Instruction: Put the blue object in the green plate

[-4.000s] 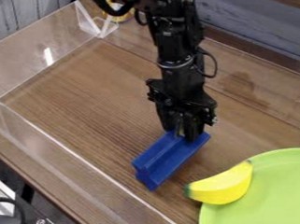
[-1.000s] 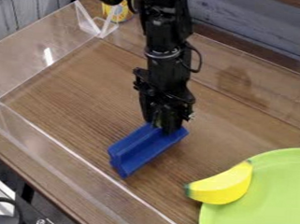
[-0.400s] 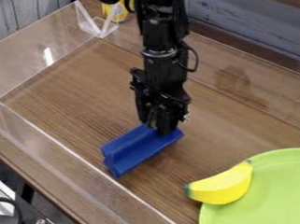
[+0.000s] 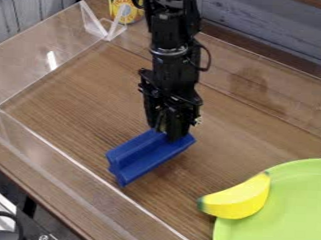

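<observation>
At the middle of the wooden table (image 4: pixel 84 99), the gripper (image 4: pixel 171 135) is pointing straight down, clenched on the upper right end of the blue object (image 4: pixel 148 157). The bar's lower left end is resting on the table, and it is now lying further left than a few seconds ago, drifting away from the green plate (image 4: pixel 291 213) at lower right. A yellow banana (image 4: pixel 237 199) is overlapping the plate's rim. Judgement: delivery is not progressing; the bar needs carrying rightward.

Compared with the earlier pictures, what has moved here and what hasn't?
The pincer, shut on the blue bar, has carried it leftward in the picture, away from the green plate. The grip is unchanged. The banana stayed on the plate's edge, and the plate stayed put.
</observation>
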Robot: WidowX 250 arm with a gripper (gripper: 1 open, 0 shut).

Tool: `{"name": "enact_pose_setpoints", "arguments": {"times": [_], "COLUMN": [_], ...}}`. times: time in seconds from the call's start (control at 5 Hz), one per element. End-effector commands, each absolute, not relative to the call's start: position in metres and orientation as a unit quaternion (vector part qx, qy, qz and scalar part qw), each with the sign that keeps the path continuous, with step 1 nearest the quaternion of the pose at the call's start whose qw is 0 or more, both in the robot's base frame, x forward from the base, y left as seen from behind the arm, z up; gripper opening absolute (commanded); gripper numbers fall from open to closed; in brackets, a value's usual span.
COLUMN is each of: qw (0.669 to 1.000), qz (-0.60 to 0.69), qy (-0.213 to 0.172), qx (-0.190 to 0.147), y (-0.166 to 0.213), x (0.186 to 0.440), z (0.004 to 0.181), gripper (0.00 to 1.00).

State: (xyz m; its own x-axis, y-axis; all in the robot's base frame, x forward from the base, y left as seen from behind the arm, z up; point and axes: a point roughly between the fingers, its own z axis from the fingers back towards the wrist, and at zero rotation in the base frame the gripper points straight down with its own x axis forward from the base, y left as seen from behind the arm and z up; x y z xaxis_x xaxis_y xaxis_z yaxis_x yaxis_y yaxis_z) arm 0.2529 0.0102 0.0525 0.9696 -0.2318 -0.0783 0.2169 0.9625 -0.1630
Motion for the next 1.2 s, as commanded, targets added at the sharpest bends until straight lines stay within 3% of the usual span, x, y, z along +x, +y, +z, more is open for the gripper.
{"name": "enact_pose_setpoints", "arguments": {"times": [0.0,1.0], "qw": [0.991,0.988], "qz": [-0.115,-0.128], "qy": [0.010,0.012], "qx": [-0.071,-0.091], "y": [0.014,0.019], "x": [0.262,0.258], "z": [0.076,0.092], "gripper": [0.00,0.00]}}
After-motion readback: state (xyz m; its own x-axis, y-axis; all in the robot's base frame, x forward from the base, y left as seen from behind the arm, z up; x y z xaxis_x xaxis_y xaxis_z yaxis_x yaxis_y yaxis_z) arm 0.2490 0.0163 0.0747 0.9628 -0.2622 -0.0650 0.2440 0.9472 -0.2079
